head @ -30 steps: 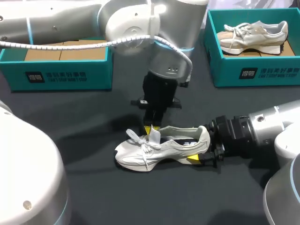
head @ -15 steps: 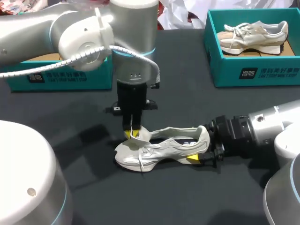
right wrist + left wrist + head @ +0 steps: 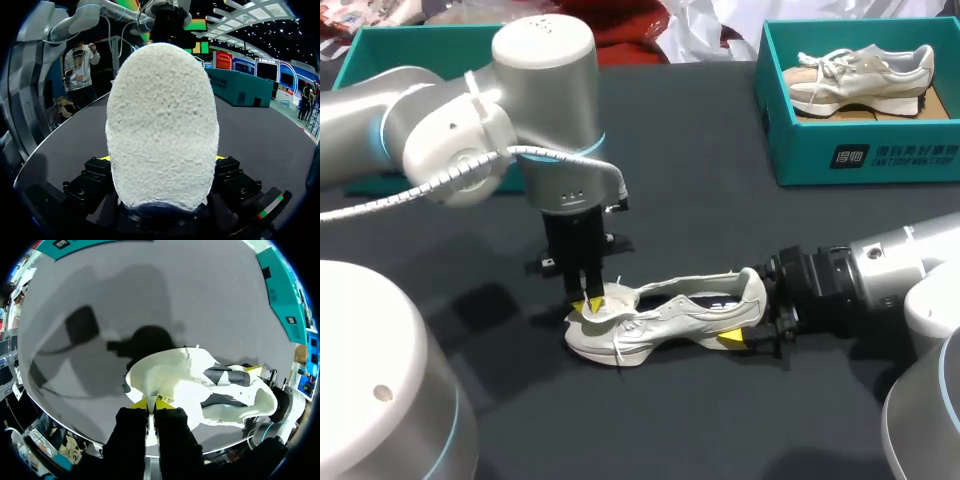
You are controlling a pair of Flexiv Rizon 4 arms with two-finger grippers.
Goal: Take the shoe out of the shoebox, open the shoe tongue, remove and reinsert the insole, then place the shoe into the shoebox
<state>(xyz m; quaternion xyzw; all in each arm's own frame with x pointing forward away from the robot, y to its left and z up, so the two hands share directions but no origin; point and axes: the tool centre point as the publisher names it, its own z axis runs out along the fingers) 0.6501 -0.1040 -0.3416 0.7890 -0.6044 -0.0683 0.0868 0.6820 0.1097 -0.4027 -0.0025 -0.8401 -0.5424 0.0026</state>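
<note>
A white sneaker (image 3: 670, 320) lies on its sole on the dark table, toe pointing left. My left gripper (image 3: 585, 303) comes down from above and is shut on the shoe tongue (image 3: 610, 297), which is folded forward over the laces toward the toe. In the left wrist view the tongue (image 3: 165, 375) is pinched between the yellow tips of the left gripper (image 3: 151, 404), and the shoe's opening (image 3: 225, 390) lies bare ahead. My right gripper (image 3: 745, 315) holds the heel from the right; the heel (image 3: 162, 125) fills the space between the fingers of the right gripper (image 3: 162, 159).
A teal shoebox (image 3: 860, 150) at the back right holds a second pale shoe (image 3: 860, 75). Another teal box (image 3: 380, 50) stands at the back left, mostly hidden behind my left arm. Bare table lies in front of the sneaker.
My left gripper has moved left and down toward the toe, drawing the tongue forward over the laces. The right gripper and the shoe have stayed in place.
</note>
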